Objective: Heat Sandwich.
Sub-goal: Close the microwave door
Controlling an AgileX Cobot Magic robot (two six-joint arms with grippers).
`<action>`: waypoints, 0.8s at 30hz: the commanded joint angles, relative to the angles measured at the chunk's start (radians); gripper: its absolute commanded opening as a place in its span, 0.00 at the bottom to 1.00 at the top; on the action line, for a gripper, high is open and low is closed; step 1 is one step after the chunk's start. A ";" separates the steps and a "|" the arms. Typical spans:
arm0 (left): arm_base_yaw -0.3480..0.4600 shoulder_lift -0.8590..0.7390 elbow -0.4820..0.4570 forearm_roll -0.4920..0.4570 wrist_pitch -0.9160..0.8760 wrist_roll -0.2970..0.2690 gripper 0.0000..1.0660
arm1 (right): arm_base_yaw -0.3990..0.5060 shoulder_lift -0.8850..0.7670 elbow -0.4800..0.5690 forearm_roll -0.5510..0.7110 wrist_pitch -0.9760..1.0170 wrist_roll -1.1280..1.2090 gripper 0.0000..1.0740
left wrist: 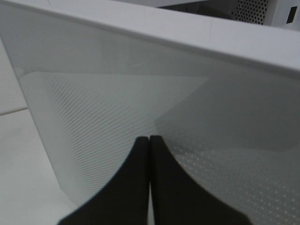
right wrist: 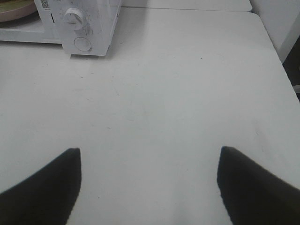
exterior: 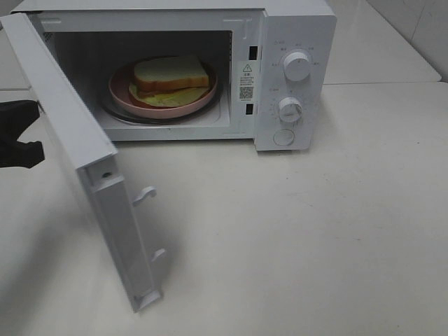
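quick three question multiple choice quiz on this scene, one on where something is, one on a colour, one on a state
1. Where is the sandwich?
A inside the microwave
B on top of the microwave
C beside the microwave

2. What colour is the plate under it?
A blue
B pink
C black

3. How is the microwave's door?
A shut
B missing
C open

Answers:
1 A, it sits in the cavity.
2 B, a pink rim shows around the bread.
3 C, the door stands swung out with its latch hooks showing.
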 commanded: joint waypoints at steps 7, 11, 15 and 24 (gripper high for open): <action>-0.182 0.092 -0.113 -0.230 -0.019 0.106 0.00 | -0.006 -0.027 0.001 -0.005 -0.010 0.001 0.71; -0.234 0.129 -0.147 -0.286 -0.018 0.141 0.00 | -0.006 -0.027 0.001 -0.005 -0.010 0.001 0.71; -0.300 0.179 -0.193 -0.387 -0.018 0.189 0.00 | -0.006 -0.027 0.001 -0.005 -0.010 0.001 0.71; -0.440 0.284 -0.320 -0.643 -0.018 0.333 0.00 | -0.006 -0.027 0.001 -0.005 -0.010 0.001 0.71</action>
